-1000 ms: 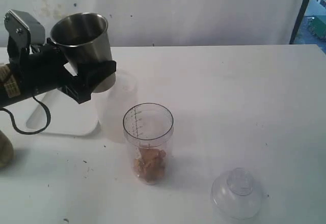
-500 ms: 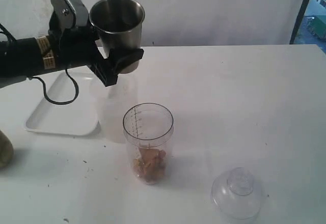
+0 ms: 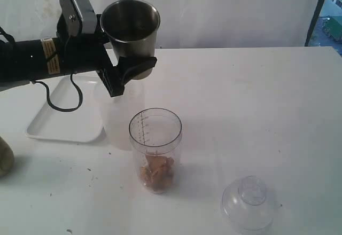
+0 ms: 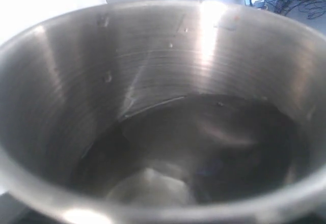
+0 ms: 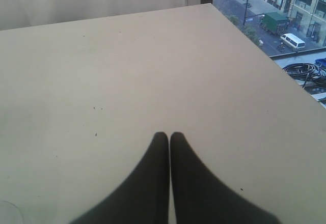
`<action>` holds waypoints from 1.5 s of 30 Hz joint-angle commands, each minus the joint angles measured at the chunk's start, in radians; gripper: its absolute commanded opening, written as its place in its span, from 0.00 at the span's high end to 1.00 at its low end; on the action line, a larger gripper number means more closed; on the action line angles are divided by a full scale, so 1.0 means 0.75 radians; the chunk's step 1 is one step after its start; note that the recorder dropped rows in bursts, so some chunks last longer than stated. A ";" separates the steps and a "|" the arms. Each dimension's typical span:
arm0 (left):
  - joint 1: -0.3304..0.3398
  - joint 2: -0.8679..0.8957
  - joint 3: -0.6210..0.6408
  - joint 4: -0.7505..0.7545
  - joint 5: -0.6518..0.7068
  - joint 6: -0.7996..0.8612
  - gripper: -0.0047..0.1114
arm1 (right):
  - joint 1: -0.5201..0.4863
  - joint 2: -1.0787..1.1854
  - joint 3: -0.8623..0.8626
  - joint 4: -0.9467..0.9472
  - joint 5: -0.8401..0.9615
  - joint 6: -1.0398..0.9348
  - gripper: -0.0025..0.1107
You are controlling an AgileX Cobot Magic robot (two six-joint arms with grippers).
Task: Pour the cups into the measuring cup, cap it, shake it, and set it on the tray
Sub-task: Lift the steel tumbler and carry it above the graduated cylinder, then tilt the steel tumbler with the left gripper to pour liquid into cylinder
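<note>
White tbl (image 3: 256, 96) — steel tumbler (image 3: 131, 29) shiny, tapered.

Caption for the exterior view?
Left gripper holds the steel tumbler upright aloft; measuring cup and cap sit on the table.

- steel tumbler (image 3: 130, 29): part of the lower wall hidden behind the jaws of the left gripper (image 3: 133, 68). In the left wrist view it (image 4: 153, 81) fills most of the frame, with the rim cut off on the left and right sides. Contents blurred: a dark pool with a pale patch, kind unclear.
- frosted tub (image 3: 115, 123): top hidden by the jaws, right side behind the measuring cup (image 3: 155, 149); outline faint.
- measuring cup: scale figures too small to read; brownish pieces at the bottom not identifiable.
- tray (image 3: 59, 133): far part behind the arm (image 3: 32, 59) and cable (image 3: 61, 104).
- brown cup (image 3: 4, 160): cut by the left edge.
- cap (image 3: 249, 205): lower rim just above the bottom edge.
- right gripper (image 5: 169, 138): only two dark tips show, the rest cut off.
</note>
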 commanded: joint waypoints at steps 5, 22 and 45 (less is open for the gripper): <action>-0.004 -0.015 -0.019 0.007 -0.033 0.030 0.96 | -0.005 -0.007 0.002 -0.004 -0.009 0.003 0.97; -0.004 -0.031 0.010 0.176 -0.005 0.002 0.96 | -0.005 -0.007 0.002 -0.004 -0.009 0.003 0.97; -0.004 -0.031 0.010 0.227 0.000 0.360 0.96 | -0.005 -0.007 0.002 -0.004 -0.009 0.003 0.97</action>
